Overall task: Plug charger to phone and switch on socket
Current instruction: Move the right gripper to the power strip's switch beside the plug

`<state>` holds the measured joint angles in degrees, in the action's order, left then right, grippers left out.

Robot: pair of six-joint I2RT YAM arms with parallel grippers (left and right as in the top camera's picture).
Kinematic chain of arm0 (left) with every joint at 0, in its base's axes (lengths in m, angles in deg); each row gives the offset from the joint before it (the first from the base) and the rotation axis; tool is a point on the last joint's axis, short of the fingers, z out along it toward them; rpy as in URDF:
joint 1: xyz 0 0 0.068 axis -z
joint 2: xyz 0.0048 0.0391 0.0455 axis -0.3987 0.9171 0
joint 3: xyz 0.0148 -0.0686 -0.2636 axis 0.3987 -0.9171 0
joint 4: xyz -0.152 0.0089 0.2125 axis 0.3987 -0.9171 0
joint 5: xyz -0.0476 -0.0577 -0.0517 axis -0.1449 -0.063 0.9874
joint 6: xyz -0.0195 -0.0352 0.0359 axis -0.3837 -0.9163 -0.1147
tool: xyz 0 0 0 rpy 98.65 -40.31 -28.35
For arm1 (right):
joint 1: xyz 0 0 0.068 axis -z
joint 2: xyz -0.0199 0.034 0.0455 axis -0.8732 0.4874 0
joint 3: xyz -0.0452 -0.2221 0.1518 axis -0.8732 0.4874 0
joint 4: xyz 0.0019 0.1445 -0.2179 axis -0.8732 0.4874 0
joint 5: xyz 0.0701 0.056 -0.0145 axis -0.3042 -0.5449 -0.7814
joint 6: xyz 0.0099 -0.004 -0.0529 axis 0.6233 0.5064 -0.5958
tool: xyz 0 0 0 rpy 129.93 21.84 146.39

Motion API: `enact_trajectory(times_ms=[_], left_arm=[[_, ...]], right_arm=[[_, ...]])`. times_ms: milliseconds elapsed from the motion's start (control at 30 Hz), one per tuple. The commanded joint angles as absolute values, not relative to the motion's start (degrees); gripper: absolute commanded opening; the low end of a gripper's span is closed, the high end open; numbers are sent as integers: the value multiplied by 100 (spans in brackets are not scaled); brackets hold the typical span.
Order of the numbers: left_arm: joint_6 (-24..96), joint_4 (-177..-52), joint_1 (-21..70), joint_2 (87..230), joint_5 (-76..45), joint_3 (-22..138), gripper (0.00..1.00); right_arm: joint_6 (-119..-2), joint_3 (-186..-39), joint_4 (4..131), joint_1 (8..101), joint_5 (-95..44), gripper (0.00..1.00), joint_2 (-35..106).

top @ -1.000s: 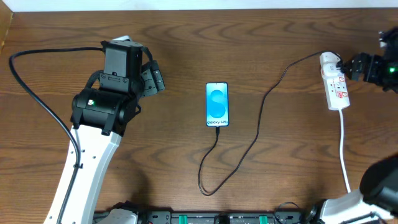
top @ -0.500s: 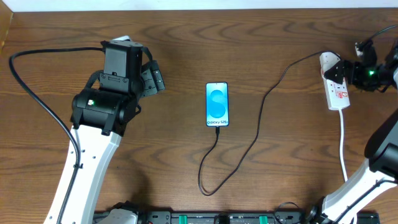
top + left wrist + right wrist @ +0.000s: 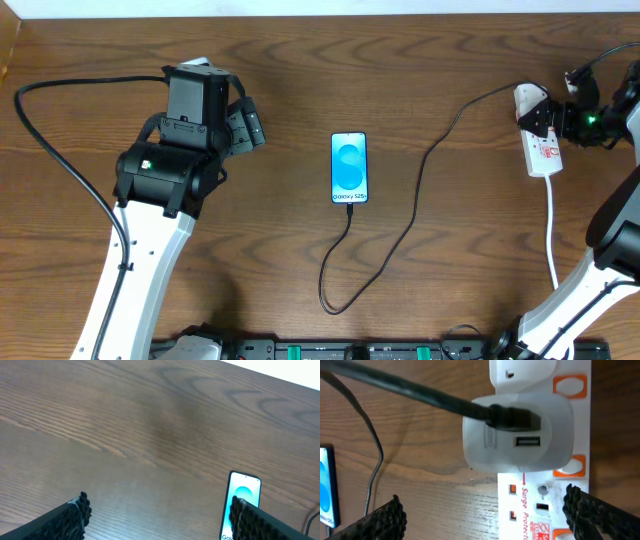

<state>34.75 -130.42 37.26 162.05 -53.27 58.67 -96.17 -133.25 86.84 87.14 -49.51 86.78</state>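
The phone (image 3: pixel 349 168) lies flat mid-table, cyan screen up, and shows in the left wrist view (image 3: pixel 245 500). The black charger cable (image 3: pixel 400 235) runs from the phone's near end, loops toward the front, then climbs to a white plug (image 3: pixel 517 435) in the far end of the white socket strip (image 3: pixel 539 142). My right gripper (image 3: pixel 548 118) is open, hovering low over that end of the strip (image 3: pixel 545 510), one finger (image 3: pixel 585 510) over it and the other (image 3: pixel 382 517) over bare wood. My left gripper (image 3: pixel 248 128) is open and empty, well left of the phone.
The strip's white cord (image 3: pixel 553 235) runs toward the front right. A thick black arm cable (image 3: pixel 60 170) curves across the far left of the brown wooden table (image 3: pixel 280 80). A dark rail (image 3: pixel 350 350) runs along the front edge.
My right gripper has moved left from beside the strip to over its far, plug end. The left arm, phone and cable have not moved.
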Motion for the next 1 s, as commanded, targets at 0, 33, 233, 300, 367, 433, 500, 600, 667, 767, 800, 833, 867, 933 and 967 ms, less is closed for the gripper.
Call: enact_trajectory(times_ms=[0,33,233,300,367,433,500,600,667,767,800,833,867,933,967], left_arm=[[3547,-13059,3732,16191,-5462,5904,90],[3547,-13059,3732,16191,-5462,5904,90],[3547,-13059,3732,16191,-5462,5904,90],[3547,-13059,3732,16191,-5462,5904,90],[3547,-13059,3732,16191,-5462,5904,90],[3547,-13059,3732,16191,-5462,5904,90],[3547,-13059,3732,16191,-5462,5904,90],[3547,-13059,3732,16191,-5462,5904,90],[3547,-13059,3732,16191,-5462,5904,90],[3547,-13059,3732,16191,-5462,5904,90],[3547,-13059,3732,16191,-5462,5904,90],[3547,-13059,3732,16191,-5462,5904,90],[3547,-13059,3732,16191,-5462,5904,90],[3547,-13059,3732,16191,-5462,5904,90],[3547,-13059,3732,16191,-5462,5904,90]], right_arm=[[-9772,-13417,8640,8696,-5043,99,8691],[-9772,-13417,8603,8696,-5043,99,8691],[-9770,-13417,8433,8696,-5043,99,8691],[-9770,-13410,8369,8696,-5045,99,8691],[-9770,-13401,8332,8696,-5045,99,8691],[-9770,-13384,8306,8696,-5045,99,8691],[-9768,-13353,8275,8685,-5045,99,8691],[-9768,-13299,8186,8644,-5045,99,8691],[-9768,-13242,8122,8600,-5045,99,8691],[-9766,-13187,8074,8550,-5043,99,8693],[-9766,-13174,8070,8545,-5045,99,8693],[-9763,-13163,8065,8537,-5043,99,8695],[-9763,-13148,8065,8537,-5043,99,8697],[-9761,-13128,8072,8537,-5045,99,8697],[-9755,-13124,8076,8537,-5043,99,8699]])
